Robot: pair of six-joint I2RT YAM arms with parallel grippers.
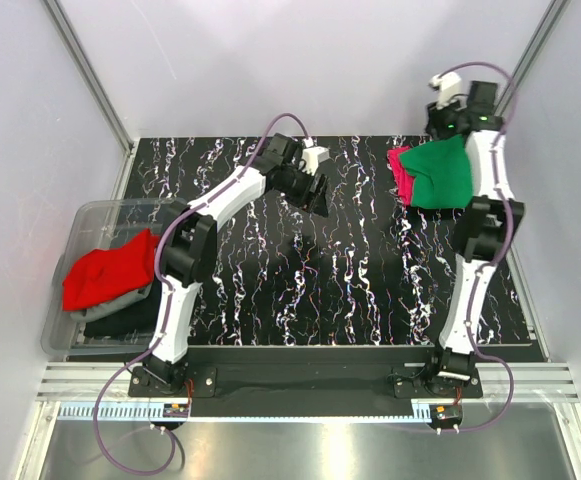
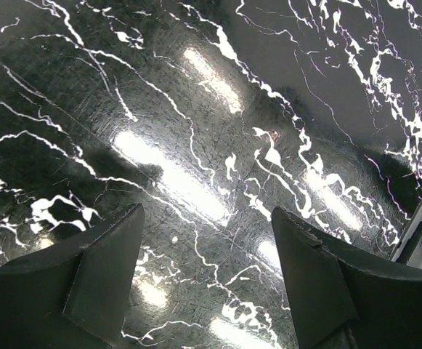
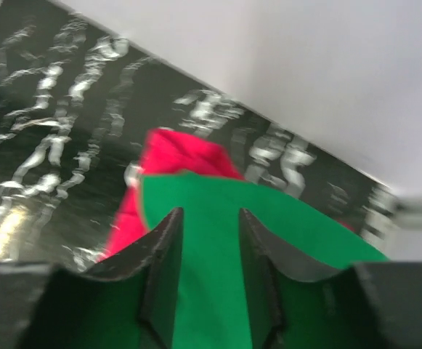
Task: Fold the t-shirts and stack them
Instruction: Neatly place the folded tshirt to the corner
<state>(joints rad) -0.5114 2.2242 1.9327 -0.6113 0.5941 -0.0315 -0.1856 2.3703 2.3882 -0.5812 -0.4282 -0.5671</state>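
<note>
A bright green t-shirt (image 1: 440,172) lies folded on top of a magenta-pink t-shirt (image 1: 400,168) at the far right of the table. My right gripper (image 1: 452,112) hovers at their far edge. In the right wrist view its jaws (image 3: 211,218) stand partly apart, with the green t-shirt (image 3: 298,218) showing flat between them and the pink t-shirt (image 3: 174,156) beyond. My left gripper (image 1: 315,190) hangs over bare table at the far middle, wide open (image 2: 207,218) with nothing between its fingers (image 2: 116,262). The red t-shirt (image 1: 110,268) lies in the bin on grey (image 1: 132,297) and black (image 1: 120,320) ones.
A clear plastic bin (image 1: 95,210) stands at the left edge of the black marbled table (image 1: 350,290). White walls and metal posts close in the back and sides. The right arm reaches along the right edge.
</note>
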